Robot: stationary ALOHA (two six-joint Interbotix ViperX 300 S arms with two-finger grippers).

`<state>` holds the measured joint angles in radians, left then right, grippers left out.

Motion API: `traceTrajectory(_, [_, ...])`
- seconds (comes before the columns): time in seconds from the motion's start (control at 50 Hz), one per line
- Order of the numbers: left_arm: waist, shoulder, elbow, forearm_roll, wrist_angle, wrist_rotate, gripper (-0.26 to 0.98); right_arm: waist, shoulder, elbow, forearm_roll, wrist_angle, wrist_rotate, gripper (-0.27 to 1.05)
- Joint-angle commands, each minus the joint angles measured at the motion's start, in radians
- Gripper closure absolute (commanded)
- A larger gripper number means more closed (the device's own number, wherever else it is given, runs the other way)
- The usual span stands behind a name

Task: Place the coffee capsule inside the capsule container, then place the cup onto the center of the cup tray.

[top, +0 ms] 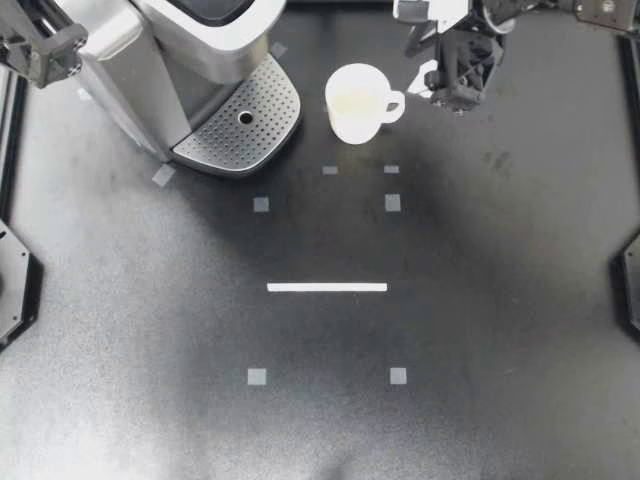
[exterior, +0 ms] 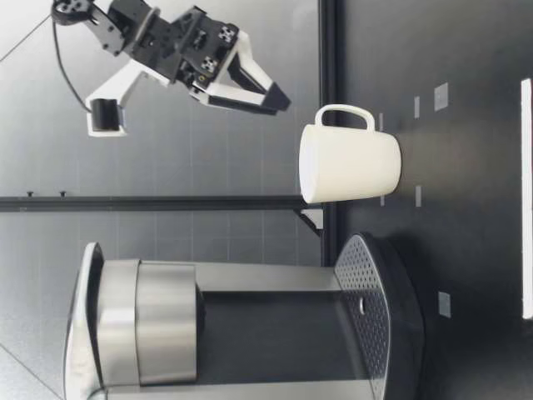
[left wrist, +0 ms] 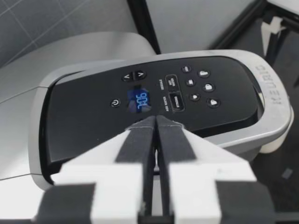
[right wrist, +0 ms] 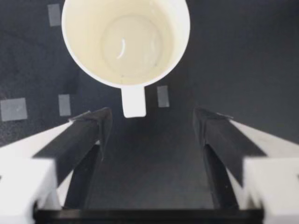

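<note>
Presently, the task appears to be sitting between its two steps. No capsule is showing in any view: none is lying on the desk (top: 320, 400), and neither hand is carrying one. The machine (top: 150, 60) is standing with its lid (left wrist: 154, 88) down and its display lit, so the capsule is probably sitting inside. The pictures are not confirming this, because the container is hidden under the lid. The left hand (left wrist: 155, 122) is hovering over the lid with its fingers pressed together and nothing between them. Whether the tips are touching the panel cannot be told.

The second step is not yet done. The cup (top: 356, 100) is standing upright and empty on the desk, just beside the tray (top: 250, 135) and apart from it. The tray is lying bare. The handle (right wrist: 133, 101) is pointing away from the machine, toward the right hand (top: 447, 84). This hand is hanging near the handle with its fingers spread wide, gripping nothing. In the right wrist view the handle is lying ahead of the fingertips, roughly on the line midway between them. In the low view the hand is sitting slightly higher than the cup's rim.

Remaining work, as judged: gripping the cup at the handle, carrying it across, and setting it on the tray's centre.
</note>
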<state>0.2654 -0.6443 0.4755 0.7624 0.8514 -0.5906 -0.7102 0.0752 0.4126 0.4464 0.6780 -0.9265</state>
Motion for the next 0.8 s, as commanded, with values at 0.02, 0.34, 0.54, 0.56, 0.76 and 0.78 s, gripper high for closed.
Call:
traceTrajectory(0.02, [-0.002, -0.006, -0.011, 0.006, -0.008, 0.002, 0.67, -0.002, -0.003, -0.009, 0.029, -0.006, -0.014, 0.08])
traceTrajectory(0.34, [-0.002, -0.008, -0.008, 0.011, -0.014, 0.002, 0.67, 0.023, 0.014, 0.012, 0.077, -0.044, -0.064, 0.08])
traceTrajectory(0.54, [-0.002, -0.006, -0.005, 0.011, -0.018, 0.002, 0.67, 0.026, 0.032, 0.020, 0.077, -0.054, -0.064, 0.08])
traceTrajectory(0.56, [-0.002, -0.006, -0.005, 0.011, -0.020, 0.002, 0.67, 0.026, 0.034, 0.021, 0.077, -0.057, -0.064, 0.08])
traceTrajectory(0.76, [-0.002, -0.006, 0.003, 0.011, -0.023, 0.000, 0.67, 0.026, 0.048, 0.021, 0.077, -0.075, -0.066, 0.08])
traceTrajectory(0.78, [-0.002, -0.006, 0.003, 0.012, -0.025, 0.000, 0.67, 0.026, 0.049, 0.021, 0.077, -0.077, -0.066, 0.08])
